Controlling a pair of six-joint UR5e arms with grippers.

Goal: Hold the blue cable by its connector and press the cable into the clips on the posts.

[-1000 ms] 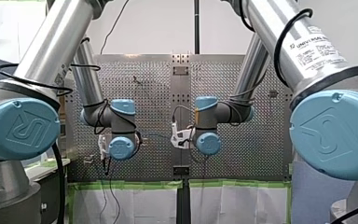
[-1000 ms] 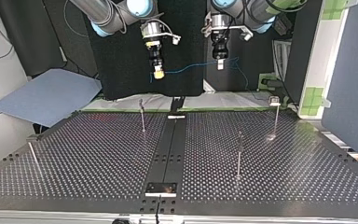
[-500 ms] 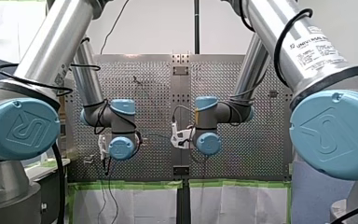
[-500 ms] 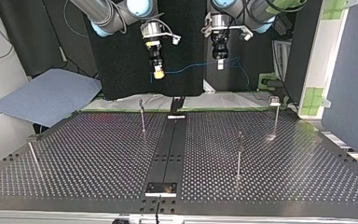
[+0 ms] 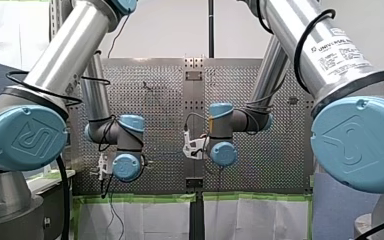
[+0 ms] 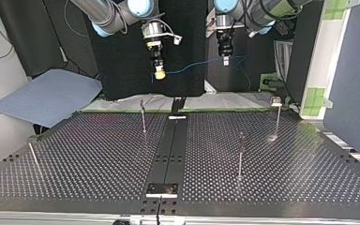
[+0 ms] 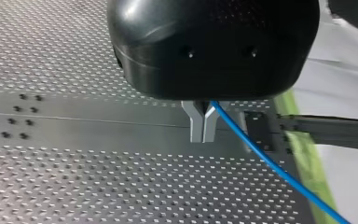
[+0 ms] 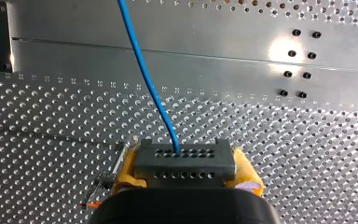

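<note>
Found, nearest in the top view, a thin post (image 6: 240, 157) standing upright on the perforated table (image 6: 98, 159), and a leaning post (image 6: 32, 158) at the view's left. Further back, picked out a slim post (image 6: 143, 117) left of the centre strip and a capped post (image 6: 276, 112) at the right. Could not make out the clips. Beyond the table's far edge and high above it, saw the blue cable (image 6: 192, 67) strung between the two grippers, well apart from every post, with a loose tail hanging past the left gripper (image 6: 226, 61). Read the right gripper (image 8: 185, 170) as closed on the connector (image 8: 184, 156), with yellow pads (image 8: 129, 168) pressed to both its ends and the cable leaving its face. Saw the left gripper's metal fingers (image 7: 196, 123) drawn together with the cable coming out between them, probably pinched there, though hidden at the root by the black housing. Judged the cable light, thin and limp, apt to sag and to slide through metal. Judged the rigid connector the firm place to grip, with a second hold close beside the clip being filled.
</note>
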